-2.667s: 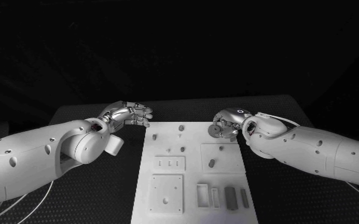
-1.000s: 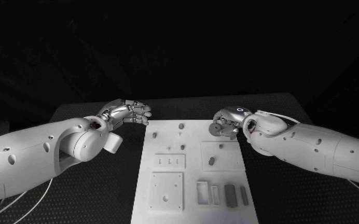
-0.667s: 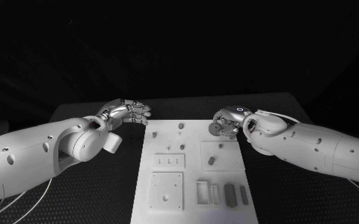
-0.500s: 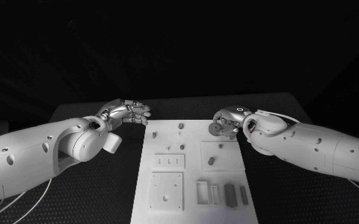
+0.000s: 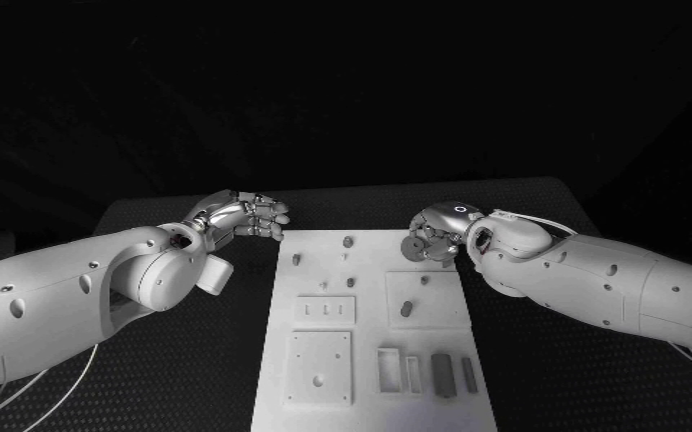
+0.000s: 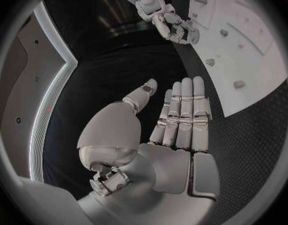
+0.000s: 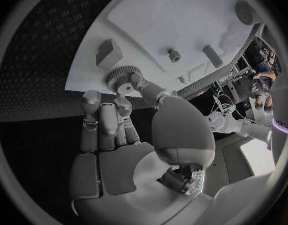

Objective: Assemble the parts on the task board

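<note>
- Two hands sit at the far end of the task board (image 5: 375, 332), one off each of its corners.
- The right hand (image 5: 437, 232) pinches a small gear (image 7: 121, 79) between thumb and fingertips, over the board's far right corner.
- The left hand (image 6: 172, 130) holds nothing; its fingers lie straight and side by side, thumb apart, above the black table (image 5: 173, 372) just off the board's far left corner.
- Several small parts (image 5: 444, 375) lie on the board's far half.
</note>
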{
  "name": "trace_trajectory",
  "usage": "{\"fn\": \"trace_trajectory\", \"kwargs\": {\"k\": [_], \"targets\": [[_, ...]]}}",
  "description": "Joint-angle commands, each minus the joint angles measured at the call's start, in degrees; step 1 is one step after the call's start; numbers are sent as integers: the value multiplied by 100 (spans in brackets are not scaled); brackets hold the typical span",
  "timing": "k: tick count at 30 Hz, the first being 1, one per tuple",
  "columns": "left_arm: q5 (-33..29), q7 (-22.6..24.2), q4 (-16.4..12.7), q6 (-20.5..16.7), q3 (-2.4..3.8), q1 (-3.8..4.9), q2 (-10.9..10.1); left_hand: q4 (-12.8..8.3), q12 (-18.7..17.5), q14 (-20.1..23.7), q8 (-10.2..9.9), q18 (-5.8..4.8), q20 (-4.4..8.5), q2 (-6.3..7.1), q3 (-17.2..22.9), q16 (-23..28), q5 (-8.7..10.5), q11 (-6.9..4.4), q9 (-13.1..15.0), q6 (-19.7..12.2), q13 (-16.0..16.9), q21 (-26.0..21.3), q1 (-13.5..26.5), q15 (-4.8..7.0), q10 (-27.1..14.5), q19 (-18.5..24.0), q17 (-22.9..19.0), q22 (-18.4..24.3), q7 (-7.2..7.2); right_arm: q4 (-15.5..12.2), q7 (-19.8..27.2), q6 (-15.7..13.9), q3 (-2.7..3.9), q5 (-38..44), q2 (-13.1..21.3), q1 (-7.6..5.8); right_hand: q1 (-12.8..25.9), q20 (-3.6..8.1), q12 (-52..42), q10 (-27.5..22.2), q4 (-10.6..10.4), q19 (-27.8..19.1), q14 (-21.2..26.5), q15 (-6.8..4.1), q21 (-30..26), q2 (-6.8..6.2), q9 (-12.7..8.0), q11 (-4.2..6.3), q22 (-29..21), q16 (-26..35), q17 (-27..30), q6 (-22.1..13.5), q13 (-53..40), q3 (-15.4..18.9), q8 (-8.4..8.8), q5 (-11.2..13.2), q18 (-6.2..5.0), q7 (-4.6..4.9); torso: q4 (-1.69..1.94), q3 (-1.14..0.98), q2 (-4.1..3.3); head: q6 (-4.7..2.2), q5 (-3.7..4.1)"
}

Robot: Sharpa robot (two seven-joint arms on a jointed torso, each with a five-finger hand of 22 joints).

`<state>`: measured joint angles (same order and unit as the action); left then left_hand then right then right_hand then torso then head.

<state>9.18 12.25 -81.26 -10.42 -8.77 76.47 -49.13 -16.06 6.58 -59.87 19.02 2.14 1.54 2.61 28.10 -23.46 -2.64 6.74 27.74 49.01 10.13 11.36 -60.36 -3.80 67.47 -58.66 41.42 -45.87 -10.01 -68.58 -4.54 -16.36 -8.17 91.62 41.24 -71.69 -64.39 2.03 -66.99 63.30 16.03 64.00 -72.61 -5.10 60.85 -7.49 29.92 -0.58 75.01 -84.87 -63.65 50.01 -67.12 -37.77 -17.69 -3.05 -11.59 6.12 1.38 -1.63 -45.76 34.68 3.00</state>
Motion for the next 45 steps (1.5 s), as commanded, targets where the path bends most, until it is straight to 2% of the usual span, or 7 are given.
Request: {"fn": "trace_trajectory", "kwargs": {"k": [1,10,14,22,28,37,45], "targets": [[19,35,-11,42,4,8,8,-4,-26,-23,-24,50,25,38,-29,21,-29,5,8,-28,8,-40,19,-8,28,-4,9,-7,-19,31,-34,160,-43,166,-11,67,82,38,-24,34,-55,24,-23,-75,26,41,202,74,72,-22,-12,781,39,2,-141,-20,-341,-8,8,-1,3,6,0],[19,32,3,33,4,8,13,-5,-29,-25,-24,51,26,35,-26,26,-29,4,10,-26,11,-42,15,-8,32,-5,15,-9,-18,28,-199,-150,-43,483,-26,93,164,89,-64,189,-140,98,-170,-150,48,35,281,155,65,-63,-106,964,75,-26,-195,-21,-341,-90,11,6,4,8,5],[19,35,1,33,4,8,14,-5,-30,-26,-24,51,26,34,-25,28,-29,4,11,-25,12,-43,14,-7,34,-6,18,-9,-17,-26,-280,-431,-42,552,-28,93,190,104,-88,247,-172,126,-210,-165,57,19,298,169,63,-72,-125,990,67,-26,-196,-20,-341,-105,7,10,4,0,6],[20,41,0,17,4,8,18,-7,-34,-28,-24,51,26,35,-25,33,-29,3,13,-24,14,-44,12,-7,36,-7,22,-11,-17,-363,-636,-938,-34,947,32,43,199,134,-87,292,-188,178,-271,-184,68,-31,319,183,56,-79,-151,1002,85,-36,-184,-21,-341,-116,13,15,10,-20,-9],[20,47,0,11,4,9,20,-7,-36,-29,-24,51,26,36,-25,36,-29,3,13,-23,16,-46,11,-7,38,-7,26,-11,-16,-606,-823,-1056,-27,1092,49,-32,201,153,-90,343,-190,210,-312,-193,73,-43,339,196,52,-79,-156,1032,95,-46,-187,-20,-341,-129,21,23,9,-64,-19],[20,46,-27,11,4,10,5,-7,-39,-30,-24,50,26,37,-25,41,-29,3,15,-21,18,-47,11,-7,41,-8,31,-13,-16,-1020,-967,-1216,-26,1451,-149,-37,226,172,-62,378,-232,247,-345,-204,69,-110,357,206,42,-67,-136,1046,132,-63,-173,-21,-341,-139,8,13,0,-70,-72],[20,43,-32,10,4,10,18,-6,-43,-32,-25,50,26,39,-26,45,-29,3,16,-21,20,-49,12,-7,42,-9,36,-14,-16,-868,-929,-1237,-59,1547,-513,20,229,181,-45,391,-259,262,-354,-206,61,-134,359,203,35,-57,-118,1026,149,-82,-146,-21,-341,-134,18,16,-2,-88,-94]]}}
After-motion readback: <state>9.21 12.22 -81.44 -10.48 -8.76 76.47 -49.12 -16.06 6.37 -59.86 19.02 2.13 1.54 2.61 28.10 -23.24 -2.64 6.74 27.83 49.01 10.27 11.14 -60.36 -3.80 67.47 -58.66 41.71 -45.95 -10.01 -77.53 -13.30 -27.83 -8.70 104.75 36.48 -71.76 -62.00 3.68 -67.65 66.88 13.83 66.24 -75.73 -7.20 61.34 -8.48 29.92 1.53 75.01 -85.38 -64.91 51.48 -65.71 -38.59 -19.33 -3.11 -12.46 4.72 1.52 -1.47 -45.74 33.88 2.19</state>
